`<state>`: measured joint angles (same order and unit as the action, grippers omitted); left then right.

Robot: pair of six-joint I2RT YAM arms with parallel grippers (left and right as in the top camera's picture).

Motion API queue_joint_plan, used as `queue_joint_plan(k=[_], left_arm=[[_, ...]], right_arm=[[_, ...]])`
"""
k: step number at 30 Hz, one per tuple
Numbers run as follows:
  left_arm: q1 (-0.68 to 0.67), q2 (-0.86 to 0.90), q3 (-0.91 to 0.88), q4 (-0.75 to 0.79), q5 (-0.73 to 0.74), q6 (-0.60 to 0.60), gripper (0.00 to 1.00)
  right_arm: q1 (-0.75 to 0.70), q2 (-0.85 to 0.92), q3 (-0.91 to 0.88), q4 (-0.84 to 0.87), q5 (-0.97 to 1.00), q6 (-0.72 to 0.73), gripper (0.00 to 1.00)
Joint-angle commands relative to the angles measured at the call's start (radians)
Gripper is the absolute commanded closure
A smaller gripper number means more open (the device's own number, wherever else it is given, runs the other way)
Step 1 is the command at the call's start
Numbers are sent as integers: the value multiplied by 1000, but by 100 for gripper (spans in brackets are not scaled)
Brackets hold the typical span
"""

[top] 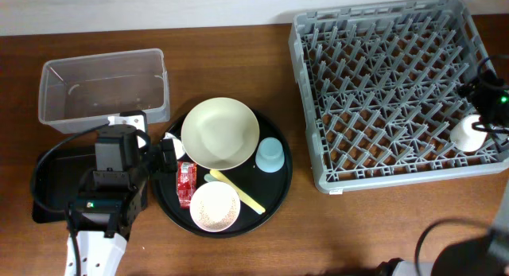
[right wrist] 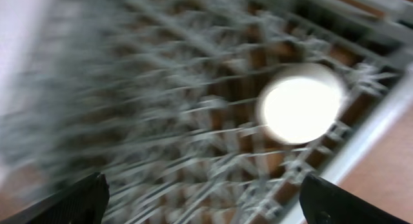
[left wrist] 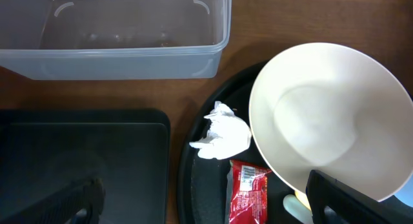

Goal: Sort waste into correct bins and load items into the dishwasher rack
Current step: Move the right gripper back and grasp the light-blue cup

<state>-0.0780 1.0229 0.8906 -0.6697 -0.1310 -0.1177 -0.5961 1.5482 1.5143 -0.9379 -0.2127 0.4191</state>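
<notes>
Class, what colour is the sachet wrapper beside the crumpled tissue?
The small sachet wrapper is red; left wrist view.

Cup (top: 468, 134) sits in rack (top: 382, 77), right of tray (top: 274, 190).

Smooth brown wood is seen on the worktop (top: 334, 228). The tub (left wrist: 116, 64) at the upper left is made of clear plastic, the rack (top: 398, 177) at the upper right of dull grey plastic. The plate (left wrist: 329, 121) looks smooth and softly shiny. The tissue (left wrist: 221, 135) is crumpled paper, the red wrapper (left wrist: 248, 192) shiny, the black tray (left wrist: 84, 153) matt.
</notes>
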Motion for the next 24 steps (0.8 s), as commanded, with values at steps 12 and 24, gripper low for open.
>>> queue_joint_plan(k=[12,24], left_arm=[[3,1,23,1,7,-9,0],[3,1,23,1,7,-9,0]], right_arm=[[785,-73,11,-253,78,-262,5],[1151,334,11,-91,224,-224,11]])
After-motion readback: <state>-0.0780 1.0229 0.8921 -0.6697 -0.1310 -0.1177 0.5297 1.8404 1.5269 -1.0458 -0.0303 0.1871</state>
